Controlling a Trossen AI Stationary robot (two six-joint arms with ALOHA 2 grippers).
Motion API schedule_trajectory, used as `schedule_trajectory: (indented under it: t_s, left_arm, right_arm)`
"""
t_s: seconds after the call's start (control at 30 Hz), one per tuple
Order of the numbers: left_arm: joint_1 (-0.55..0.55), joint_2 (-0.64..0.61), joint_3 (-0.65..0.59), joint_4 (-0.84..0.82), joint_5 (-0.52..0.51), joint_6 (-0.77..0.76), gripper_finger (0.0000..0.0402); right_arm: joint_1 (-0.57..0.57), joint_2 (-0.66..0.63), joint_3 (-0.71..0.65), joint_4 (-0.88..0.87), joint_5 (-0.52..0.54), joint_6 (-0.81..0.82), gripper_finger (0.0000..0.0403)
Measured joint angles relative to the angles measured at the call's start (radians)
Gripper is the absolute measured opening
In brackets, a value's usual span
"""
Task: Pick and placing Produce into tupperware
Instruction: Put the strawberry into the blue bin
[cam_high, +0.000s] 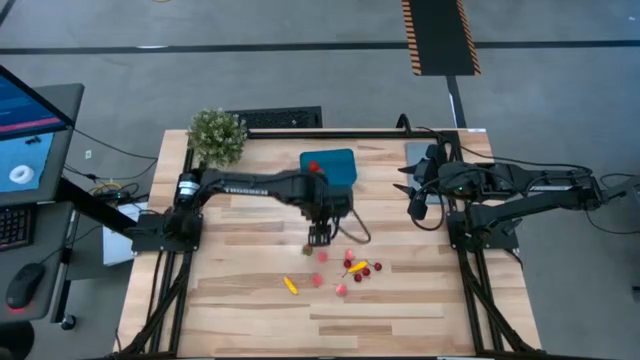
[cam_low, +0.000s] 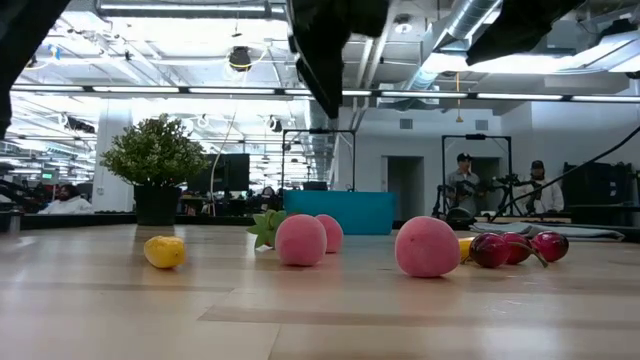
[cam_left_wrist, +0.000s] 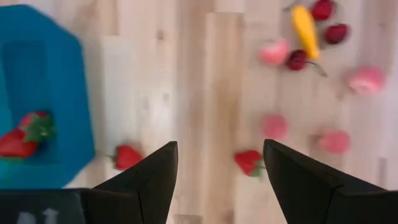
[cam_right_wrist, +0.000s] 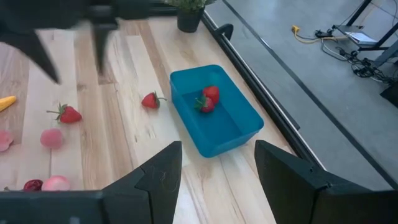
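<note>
Grey floor (cam_high: 250, 70) (hazard-striped strip (cam_high: 438, 35)), exposed ceiling ducts (cam_low: 470, 25)

Light wooden plank table (cam_high: 240, 300) fills the middle of the high view. At its upper left corner sits the potted plant (cam_high: 217, 135); upper centre, the teal tupperware (cam_high: 334, 164). Lower centre, scattered produce: two yellow pieces (cam_high: 290, 285), pink pieces (cam_high: 341, 289), dark cherries (cam_high: 372, 268), with two strawberries (cam_right_wrist: 69, 114) lying loose nearer the container.
</note>
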Motion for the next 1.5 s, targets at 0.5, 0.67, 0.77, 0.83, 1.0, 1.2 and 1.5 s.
schedule_trajectory:
  t_s: [0.5, 0.67, 0.77, 0.83, 1.0, 1.2, 1.5]
  left_arm:
    - [-0.212, -0.007, -0.145, 0.057, -0.070, -0.138, 0.0229]
    - [-0.218, -0.022, -0.271, 0.163, -0.105, -0.141, 0.0228]
    - [-0.218, -0.069, -0.380, 0.291, -0.094, -0.144, 0.0228]
    - [-0.216, -0.112, -0.449, 0.344, -0.111, -0.161, 0.0228]
    - [-0.201, -0.202, -0.575, 0.422, -0.147, -0.154, 0.0228]
    - [-0.185, -0.227, -0.673, 0.585, -0.138, -0.088, 0.0228]
    - [-0.147, -0.223, -0.837, 0.767, -0.109, -0.050, 0.0228]
  right_arm:
    - [0.000, 0.000, 0.000, -0.017, 0.000, 0.000, 0.0225]
    - [0.000, 0.000, 0.000, -0.017, 0.000, 0.000, 0.0225]
    - [0.000, 0.000, 0.000, -0.018, 0.000, 0.000, 0.0225]
    - [0.000, 0.000, 0.000, -0.020, 0.000, 0.000, 0.0225]
    - [0.000, 0.000, 0.000, -0.021, 0.000, 0.000, 0.0225]
    - [0.000, 0.000, 0.000, -0.017, 0.000, 0.000, 0.0225]
    - [0.000, 0.000, 0.000, -0.020, 0.000, 0.000, 0.0225]
